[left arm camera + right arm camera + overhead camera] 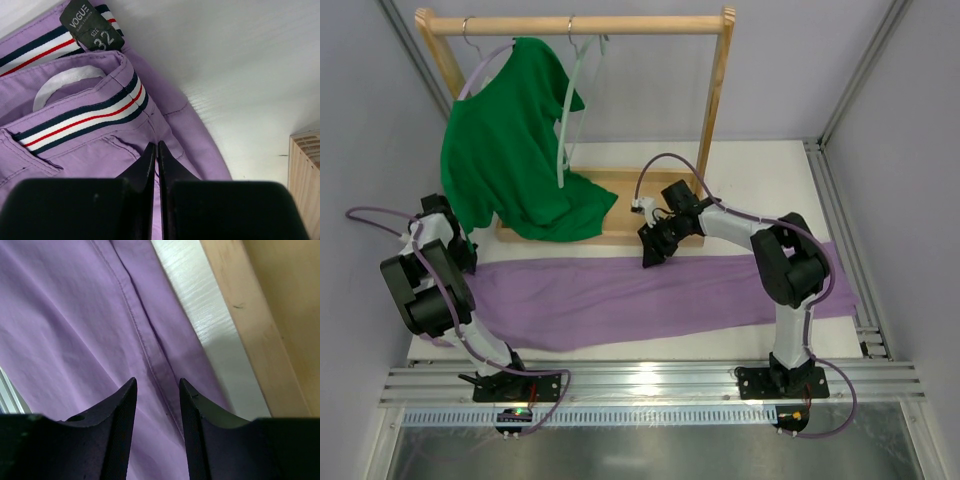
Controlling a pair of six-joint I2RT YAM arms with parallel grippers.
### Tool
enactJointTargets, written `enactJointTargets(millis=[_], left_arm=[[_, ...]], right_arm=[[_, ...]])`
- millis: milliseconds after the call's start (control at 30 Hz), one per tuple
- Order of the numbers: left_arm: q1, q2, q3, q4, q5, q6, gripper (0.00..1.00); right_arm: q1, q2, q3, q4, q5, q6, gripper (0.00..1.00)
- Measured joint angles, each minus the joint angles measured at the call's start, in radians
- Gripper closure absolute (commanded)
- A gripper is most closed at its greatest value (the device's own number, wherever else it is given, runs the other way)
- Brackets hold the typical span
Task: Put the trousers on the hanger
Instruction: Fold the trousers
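The trousers [650, 295] lie flat across the near table [760, 170], from 9 to 3 o'clock. At 9 the left fingers [149, 160] are pressed together at the waistband [85, 117]. At their 12 o'clock edge the right fingers [125, 400] straddle a seam, narrowly apart. At 11, far off, the hanger [570, 100] hangs on the rail [620, 24] beside a green shirt [510, 150].

White table [760, 170] bears lilac trousers [650, 290]; wooden rack base [610, 177] behind them.
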Motion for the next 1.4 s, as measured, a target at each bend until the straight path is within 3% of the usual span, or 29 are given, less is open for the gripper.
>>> enactJointTargets(millis=[533, 700, 767, 800, 1333, 1400], left_arm=[[0.0, -0.021, 0.0, 0.0, -0.001, -0.004, 1.0], [0.0, -0.023, 0.0, 0.0, -0.002, -0.006, 0.99], [0.0, -0.023, 0.0, 0.0, -0.002, -0.007, 1.0], [0.0, -0.023, 0.0, 0.0, -0.002, -0.007, 1.0], [0.0, -0.054, -0.003, 0.001, -0.025, -0.008, 1.0], [0.0, -0.066, -0.01, 0.002, -0.025, -0.008, 1.0]], right_arm=[[0.006, 0.037, 0.01, -0.045, -0.025, -0.037, 0.6], [0.006, 0.053, 0.023, -0.055, -0.026, -0.042, 0.76], [0.006, 0.053, 0.023, -0.052, -0.026, -0.043, 0.85], [0.006, 0.053, 0.022, -0.051, -0.026, -0.043, 0.96], [-0.029, -0.032, -0.049, 0.04, -0.052, -0.003, 0.96], [-0.031, -0.034, -0.049, 0.045, -0.054, -0.003, 0.85]])
